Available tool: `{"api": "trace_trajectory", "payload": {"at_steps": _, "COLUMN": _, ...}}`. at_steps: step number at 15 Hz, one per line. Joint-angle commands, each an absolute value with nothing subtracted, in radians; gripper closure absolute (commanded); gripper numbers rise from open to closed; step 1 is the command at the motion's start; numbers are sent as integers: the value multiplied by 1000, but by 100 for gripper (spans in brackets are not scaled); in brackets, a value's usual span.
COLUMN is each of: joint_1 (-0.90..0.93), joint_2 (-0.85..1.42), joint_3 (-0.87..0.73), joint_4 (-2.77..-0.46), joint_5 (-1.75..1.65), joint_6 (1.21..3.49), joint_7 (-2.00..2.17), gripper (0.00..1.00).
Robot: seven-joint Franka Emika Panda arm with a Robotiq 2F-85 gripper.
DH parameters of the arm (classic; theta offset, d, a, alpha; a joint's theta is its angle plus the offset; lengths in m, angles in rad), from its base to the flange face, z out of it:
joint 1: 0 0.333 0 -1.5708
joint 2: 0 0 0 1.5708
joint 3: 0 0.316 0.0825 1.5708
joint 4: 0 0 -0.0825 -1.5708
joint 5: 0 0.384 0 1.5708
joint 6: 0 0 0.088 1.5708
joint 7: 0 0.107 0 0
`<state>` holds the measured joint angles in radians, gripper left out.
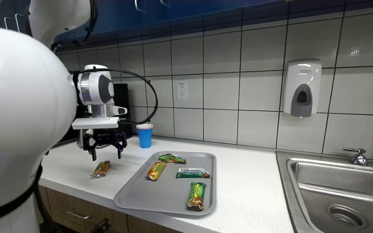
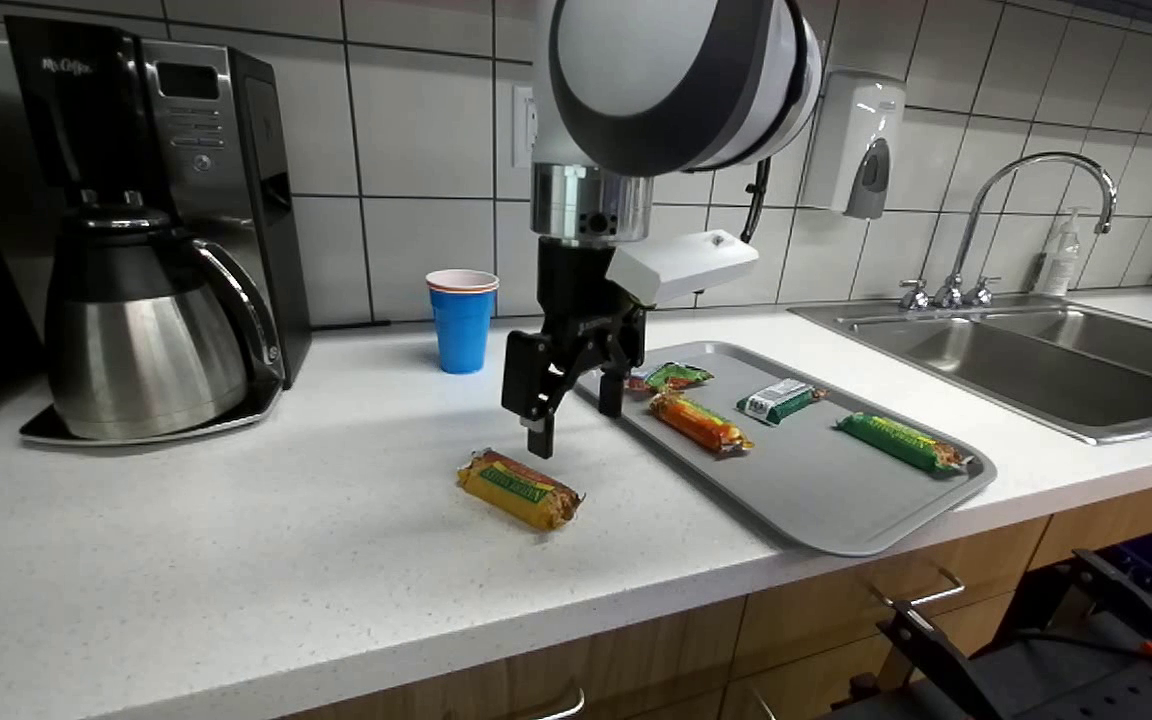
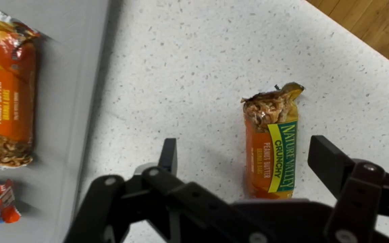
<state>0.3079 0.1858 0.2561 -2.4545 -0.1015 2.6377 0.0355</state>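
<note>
robotiq gripper [image 3: 247,153] above a nature valley crunchy peanut butter granola bar [image 3: 272,158]

in the wrist view its jaws stand apart, the bar right of centre between them on the speckled countertop [image 3: 181,67]; at upper left, a second peanut butter bar [image 3: 10,91] lies on the grey tray [image 3: 69,84]. in an exterior view, a mr. coffee machine [image 2: 221,225] stands at upper left, blue cups [image 2: 463,325] left of centre.

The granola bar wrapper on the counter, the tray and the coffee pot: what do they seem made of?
Granola bar wrapper: thin, slightly glossy film, likely plastic, given its crinkled end. Tray: matte gray, probably molded plastic, judging by rounded corners and raised rim. Coffee pot: body apparently steel, from silvery satin reflections.
</note>
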Motion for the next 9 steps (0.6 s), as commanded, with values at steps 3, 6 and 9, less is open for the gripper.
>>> {"api": "trace_trajectory", "payload": {"at_steps": 3, "joint_1": 336, "joint_2": 220, "joint_3": 265, "joint_4": -2448, "joint_5": -120, "joint_6": 2663, "joint_7": 67, "gripper": 0}}
{"api": "trace_trajectory", "payload": {"at_steps": 6, "joint_1": 352, "joint_2": 249, "joint_3": 258, "joint_4": -2435, "joint_5": -132, "joint_6": 2675, "joint_7": 81, "gripper": 0}}
{"api": "trace_trajectory", "payload": {"at_steps": 9, "joint_1": 364, "joint_2": 270, "joint_3": 255, "joint_4": -2420, "joint_5": -138, "joint_6": 2686, "joint_7": 93, "gripper": 0}}
